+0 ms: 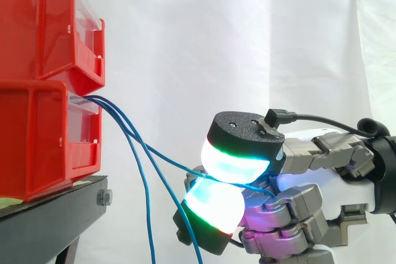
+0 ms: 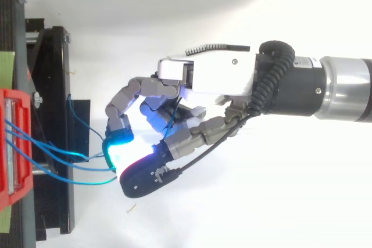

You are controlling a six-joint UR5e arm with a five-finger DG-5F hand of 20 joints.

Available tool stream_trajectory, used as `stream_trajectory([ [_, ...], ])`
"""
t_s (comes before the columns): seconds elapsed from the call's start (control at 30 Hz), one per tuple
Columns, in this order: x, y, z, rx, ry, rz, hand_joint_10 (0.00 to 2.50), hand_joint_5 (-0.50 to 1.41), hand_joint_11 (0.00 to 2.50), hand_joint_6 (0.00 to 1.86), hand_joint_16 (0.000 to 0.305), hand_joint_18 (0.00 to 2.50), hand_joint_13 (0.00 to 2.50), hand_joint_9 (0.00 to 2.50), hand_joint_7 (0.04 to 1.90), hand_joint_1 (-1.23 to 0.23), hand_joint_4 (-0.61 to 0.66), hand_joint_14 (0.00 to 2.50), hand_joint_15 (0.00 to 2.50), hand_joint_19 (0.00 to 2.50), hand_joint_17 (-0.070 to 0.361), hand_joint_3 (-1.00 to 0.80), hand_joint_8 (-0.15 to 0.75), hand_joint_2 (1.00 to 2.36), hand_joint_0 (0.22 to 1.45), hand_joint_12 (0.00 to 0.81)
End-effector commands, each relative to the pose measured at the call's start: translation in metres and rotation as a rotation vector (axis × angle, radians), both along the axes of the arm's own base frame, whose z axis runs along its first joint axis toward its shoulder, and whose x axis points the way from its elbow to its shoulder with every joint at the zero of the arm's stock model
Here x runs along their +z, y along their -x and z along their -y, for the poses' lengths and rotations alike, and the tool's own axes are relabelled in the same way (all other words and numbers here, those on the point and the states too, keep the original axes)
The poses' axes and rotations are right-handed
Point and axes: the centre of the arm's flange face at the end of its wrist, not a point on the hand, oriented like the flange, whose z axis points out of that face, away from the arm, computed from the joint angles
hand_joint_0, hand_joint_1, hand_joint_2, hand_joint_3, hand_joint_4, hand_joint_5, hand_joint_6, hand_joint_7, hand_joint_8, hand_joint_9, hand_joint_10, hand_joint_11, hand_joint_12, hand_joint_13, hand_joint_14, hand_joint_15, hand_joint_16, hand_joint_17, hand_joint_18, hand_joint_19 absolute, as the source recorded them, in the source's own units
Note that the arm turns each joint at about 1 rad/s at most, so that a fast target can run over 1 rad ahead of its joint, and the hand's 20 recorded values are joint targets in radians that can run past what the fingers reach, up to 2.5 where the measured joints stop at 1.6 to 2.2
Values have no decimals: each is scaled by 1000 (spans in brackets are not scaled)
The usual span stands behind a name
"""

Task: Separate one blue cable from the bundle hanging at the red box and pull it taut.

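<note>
Now | blue cables [image 1: 111, 108] leave lower red bin [image 1: 37, 146] | hand [image 2: 203, 74] pinches one cable [image 1: 179, 164]

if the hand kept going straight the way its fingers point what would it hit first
Probably the loose blue cables hanging ahead of the hand, which pinches one blue cable; beyond them the lower red bin. Depth is unclear.

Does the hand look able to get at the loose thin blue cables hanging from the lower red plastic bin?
Probably yes: the loose blue cables hang in open air right beside the hand, nothing between, though its pads pinch one separated blue cable.
</note>
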Motion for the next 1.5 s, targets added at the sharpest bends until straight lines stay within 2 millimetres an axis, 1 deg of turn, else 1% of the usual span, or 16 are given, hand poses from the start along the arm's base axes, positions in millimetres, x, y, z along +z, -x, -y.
stream_trajectory([
  [0.0,-1,0,0,0,0,-2,1655,-247,1091,993,23,1258,865,797,970,-769,10,2500,1311,1821,51,90,247,1012,815,289],
  [0.03,0,0,0,0,0,-1,1651,-247,1108,993,23,1263,868,798,964,-768,9,2500,1321,1821,51,94,257,1011,814,297],
  [0.3,-1,0,0,0,0,-2,1659,-245,1090,992,22,1264,867,801,971,-769,5,2500,1325,1832,49,91,244,1011,815,292],
  [0.43,-1,0,0,0,0,-2,1665,-245,1097,992,23,1263,865,804,974,-771,2,2500,1329,1847,51,91,251,1011,816,287],
  [0.53,0,0,0,0,0,-1,1671,-244,1078,992,23,1276,874,809,977,-768,6,2500,1299,1847,51,99,256,1012,814,300],
  [0.83,-1,0,0,0,0,-2,1669,-243,1084,991,23,1293,881,820,995,-768,8,2500,1331,1850,52,100,259,1011,814,301],
  [0.93,0,0,0,0,0,-1,1657,-242,1124,991,24,1296,886,819,998,-768,9,2500,1315,1842,53,102,262,1011,815,302],
  [1.07,0,0,0,0,0,2,1660,-240,1106,991,24,1296,887,821,1001,-769,15,2500,1301,1859,54,102,265,1011,816,300],
  [1.23,0,0,0,0,0,-1,1677,-240,1091,991,25,1294,882,814,1002,-778,18,2500,1321,1861,57,50,267,1008,836,295],
  [1.47,0,0,0,0,0,-1,1699,-240,1067,993,25,1286,881,804,982,-779,23,2500,1308,1857,55,51,270,1008,836,293],
])
